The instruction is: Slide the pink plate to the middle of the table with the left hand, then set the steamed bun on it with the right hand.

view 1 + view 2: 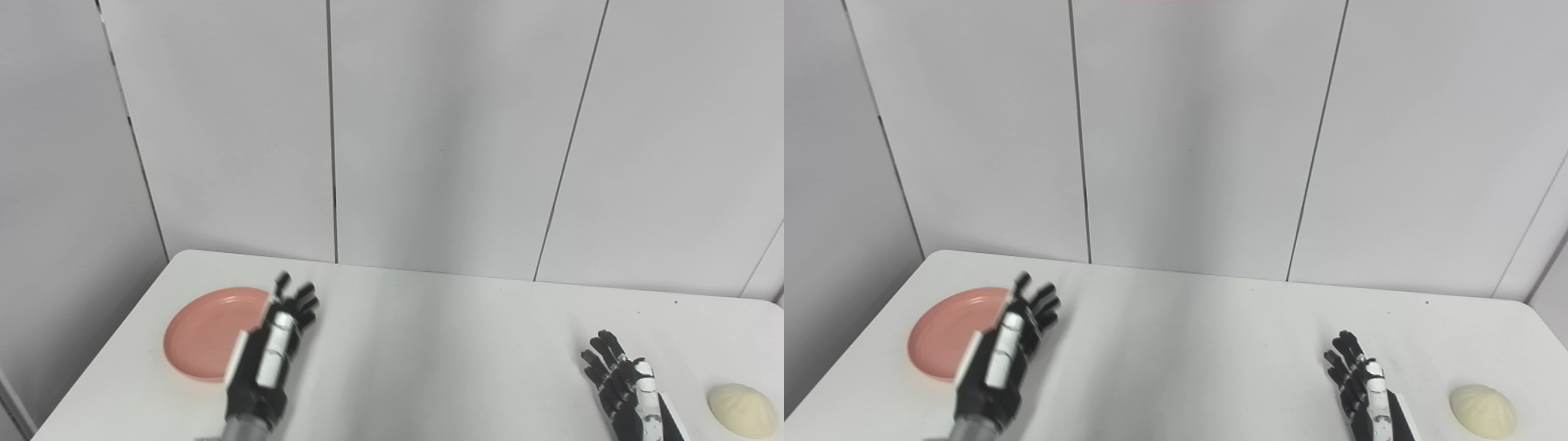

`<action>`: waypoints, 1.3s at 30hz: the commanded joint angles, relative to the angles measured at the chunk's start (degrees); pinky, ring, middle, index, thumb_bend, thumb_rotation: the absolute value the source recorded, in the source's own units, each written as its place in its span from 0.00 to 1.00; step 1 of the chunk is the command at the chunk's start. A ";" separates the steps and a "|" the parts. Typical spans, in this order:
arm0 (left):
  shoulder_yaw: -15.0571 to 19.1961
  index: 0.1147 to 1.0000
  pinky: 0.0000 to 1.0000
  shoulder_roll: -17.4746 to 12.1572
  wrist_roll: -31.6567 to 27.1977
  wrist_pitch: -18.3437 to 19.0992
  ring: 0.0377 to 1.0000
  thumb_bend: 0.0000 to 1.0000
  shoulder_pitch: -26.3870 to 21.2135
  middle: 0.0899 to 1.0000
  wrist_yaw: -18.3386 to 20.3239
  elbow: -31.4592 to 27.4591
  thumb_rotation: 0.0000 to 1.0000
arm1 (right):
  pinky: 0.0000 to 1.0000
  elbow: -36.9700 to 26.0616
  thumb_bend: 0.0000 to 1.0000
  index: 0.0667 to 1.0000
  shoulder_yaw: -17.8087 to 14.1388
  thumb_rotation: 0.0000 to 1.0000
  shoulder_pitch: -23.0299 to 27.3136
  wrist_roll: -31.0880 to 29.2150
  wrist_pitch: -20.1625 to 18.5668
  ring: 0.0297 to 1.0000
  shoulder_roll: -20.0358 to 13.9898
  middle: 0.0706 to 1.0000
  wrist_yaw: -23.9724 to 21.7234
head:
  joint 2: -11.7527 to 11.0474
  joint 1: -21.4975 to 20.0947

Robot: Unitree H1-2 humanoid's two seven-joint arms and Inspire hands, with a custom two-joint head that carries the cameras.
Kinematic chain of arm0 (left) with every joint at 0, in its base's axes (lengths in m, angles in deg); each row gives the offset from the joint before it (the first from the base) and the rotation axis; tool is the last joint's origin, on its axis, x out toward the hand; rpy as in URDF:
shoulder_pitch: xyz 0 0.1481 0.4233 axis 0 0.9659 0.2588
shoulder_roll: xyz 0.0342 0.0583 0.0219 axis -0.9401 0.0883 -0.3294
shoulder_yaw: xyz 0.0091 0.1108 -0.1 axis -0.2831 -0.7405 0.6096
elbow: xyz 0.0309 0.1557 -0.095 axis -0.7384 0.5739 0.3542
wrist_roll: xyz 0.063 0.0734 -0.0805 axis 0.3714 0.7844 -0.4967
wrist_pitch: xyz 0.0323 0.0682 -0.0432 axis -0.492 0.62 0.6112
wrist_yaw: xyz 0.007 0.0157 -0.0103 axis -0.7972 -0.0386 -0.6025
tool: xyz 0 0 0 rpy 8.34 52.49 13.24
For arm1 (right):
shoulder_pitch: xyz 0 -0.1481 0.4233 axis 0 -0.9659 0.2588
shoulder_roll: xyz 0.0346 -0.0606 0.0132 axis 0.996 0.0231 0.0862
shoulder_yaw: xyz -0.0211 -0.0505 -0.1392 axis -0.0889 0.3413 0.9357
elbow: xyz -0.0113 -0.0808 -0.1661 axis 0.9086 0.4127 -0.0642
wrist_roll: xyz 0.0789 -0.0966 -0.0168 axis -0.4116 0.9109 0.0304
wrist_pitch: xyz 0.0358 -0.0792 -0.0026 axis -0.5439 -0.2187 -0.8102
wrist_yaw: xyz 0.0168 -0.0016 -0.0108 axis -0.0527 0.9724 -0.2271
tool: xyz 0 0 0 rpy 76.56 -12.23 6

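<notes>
On the left part of the white desk [429, 343], a pink plate [205, 335], lying flat and bare, well short of the middle. Just right of it, and hiding its right edge, the left robot hand [278, 334], blurred, black and white, fingers apart and pointing away toward the wall, clamped on nothing; contact with the plate impossible to tell. Far over on the right, near the front edge, a pale cream steamed bun [743, 409] with a pleated top, sitting directly on the desk. Just left of the bun but clear of it, the right robot hand [618, 380], fingers spread and empty, low over the surface. Behind the desk, a grey panelled wall [453, 135] with dark vertical seams.
</notes>
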 commanded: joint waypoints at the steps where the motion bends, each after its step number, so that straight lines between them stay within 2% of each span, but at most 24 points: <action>1: 1.58 0.94 0.83 -1.99 -0.31 -2.13 0.86 0.77 -4.74 0.87 -1.14 -1.48 0.90 | 0.98 0.99 0.77 0.93 -0.23 0.98 -2.30 -1.21 -0.05 0.93 0.63 0.94 -0.26 | 0.09 0.03; 6: 6.87 0.89 0.83 -7.15 -4.15 -1.70 0.84 0.79 -10.70 0.84 -0.92 1.53 0.88 | 0.98 1.03 0.79 0.93 -0.07 0.98 -2.22 -1.15 -0.27 0.93 0.52 0.95 0.03 | 0.10 0.19; 10: 10.14 0.87 0.79 -9.98 -6.68 -0.82 0.83 0.82 -13.42 0.85 -1.17 4.45 0.86 | 0.98 0.89 0.78 0.94 0.00 0.99 -2.23 -1.18 -0.50 0.93 0.45 0.96 0.07 | 0.12 0.27; 14: 12.27 0.87 0.79 -13.03 -8.97 0.07 0.86 0.83 -15.39 0.86 -0.77 7.40 0.88 | 0.98 0.56 0.78 0.94 -0.07 0.99 -2.32 -1.45 -0.79 0.93 0.42 0.96 0.15 | 0.29 0.39; 18: 13.99 0.88 0.81 -18.14 -10.32 0.09 0.87 0.86 -17.45 0.87 0.62 13.27 0.90 | 0.98 0.11 0.78 0.94 -0.10 0.98 -2.44 -1.78 -1.16 0.93 0.25 0.96 0.13 | 0.60 0.38; 20: 15.39 0.85 0.79 -19.21 -12.43 1.35 0.85 0.84 -18.71 0.84 0.08 15.47 0.90 | 0.97 -0.07 0.78 0.94 -0.10 0.98 -2.49 -1.85 -1.35 0.93 0.17 0.95 0.17 | 0.62 0.48; 22: 16.55 0.87 0.81 -20.43 -13.81 1.62 0.86 0.84 -19.90 0.85 0.25 18.54 0.90 | 0.97 -0.23 0.78 0.93 -0.08 0.98 -2.52 -1.83 -1.45 0.93 0.11 0.95 0.25 | 0.75 0.55; 25: 16.57 0.88 0.82 -23.21 -13.29 -1.31 0.86 0.85 -21.13 0.83 2.36 25.62 0.91 | 0.97 -0.52 0.77 0.93 -0.08 0.99 -2.56 -1.99 -1.80 0.93 0.08 0.96 0.33 | 0.94 0.56; 27: 16.03 0.83 0.82 -24.62 -12.71 -4.09 0.84 0.86 -21.46 0.80 3.77 29.82 0.90 | 0.99 -0.66 0.77 0.94 -0.07 1.00 -2.57 -2.14 -1.98 0.94 0.05 0.96 0.24 | 1.09 0.45; 31: 14.50 0.80 0.81 -27.72 -10.11 -12.73 0.83 0.87 -21.94 0.80 6.68 41.60 0.90 | 0.98 -0.89 0.77 0.94 -0.11 0.99 -2.59 -2.33 -2.39 0.94 -0.01 0.96 0.39 | 1.59 0.08; 34: 15.77 0.80 0.79 -28.11 -12.73 -14.06 0.82 0.90 -22.16 0.81 8.90 47.06 0.87 | 0.97 -0.98 0.78 0.93 -0.16 0.99 -2.62 -2.28 -2.47 0.94 -0.18 0.96 0.44 | 1.88 0.04; 36: 16.99 0.82 0.74 -28.25 -14.95 -14.34 0.81 0.90 -22.48 0.78 10.93 50.82 0.84 | 0.97 -1.01 0.78 0.93 -0.17 0.98 -2.65 -2.25 -2.36 0.93 -0.31 0.96 0.35 | 2.10 -0.02; 39: 18.04 0.82 0.74 -27.81 -16.64 -15.12 0.81 0.85 -22.56 0.79 12.46 54.09 0.85 | 0.96 -1.09 0.77 0.93 -0.12 0.99 -2.69 -2.08 -2.32 0.92 -0.58 0.95 0.25 | 2.27 -0.21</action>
